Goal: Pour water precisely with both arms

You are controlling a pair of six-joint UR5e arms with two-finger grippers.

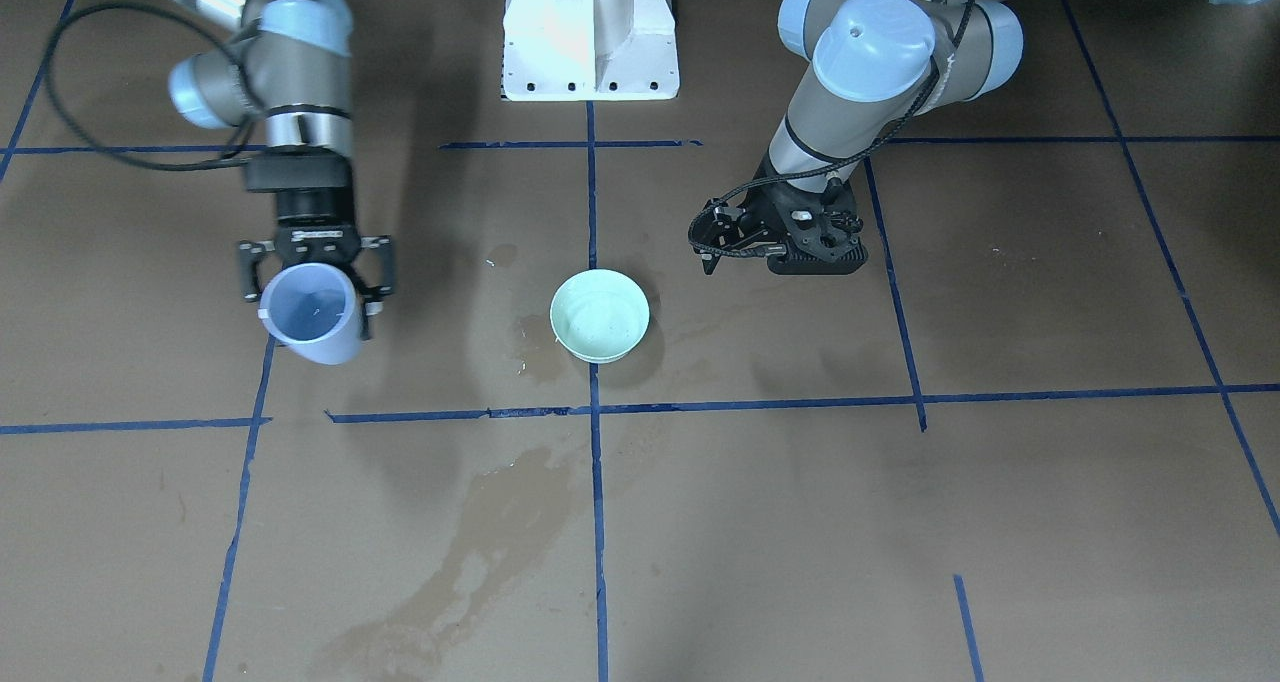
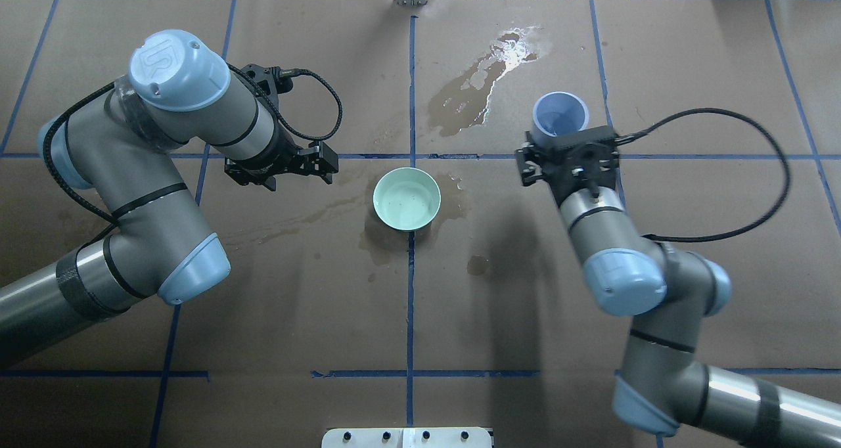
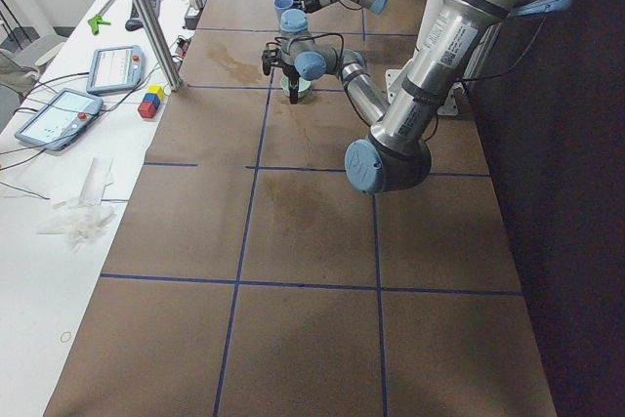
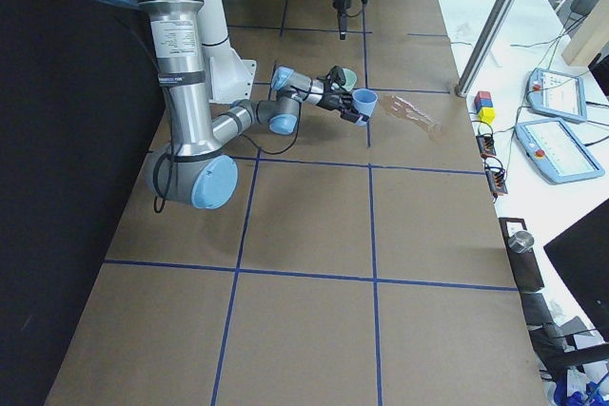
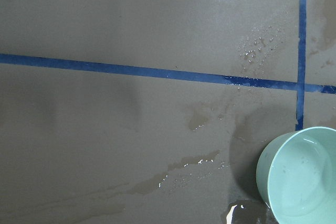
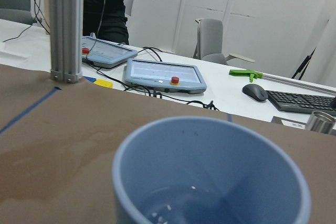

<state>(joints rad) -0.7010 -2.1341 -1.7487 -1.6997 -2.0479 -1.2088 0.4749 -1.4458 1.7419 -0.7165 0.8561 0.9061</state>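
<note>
Both arms (image 2: 151, 192) flank the bowl (image 2: 407, 198); right tool (image 2: 560, 139) grips a tilted cup (image 2: 560, 114).

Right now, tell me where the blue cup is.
Overhead view: the blue cup is on the right, held in the right gripper, apart from the green bowl at centre.

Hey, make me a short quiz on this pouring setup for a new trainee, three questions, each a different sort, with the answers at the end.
1. Multiple choice: which gripper holds the blue cup? A left, B right, C neither.
2. True or false: the green bowl stands on a blue tape line.
3. Short answer: is the cup over the bowl or off to its side?
Key: 1 B, the right gripper. 2 true. 3 off to its side.
</note>
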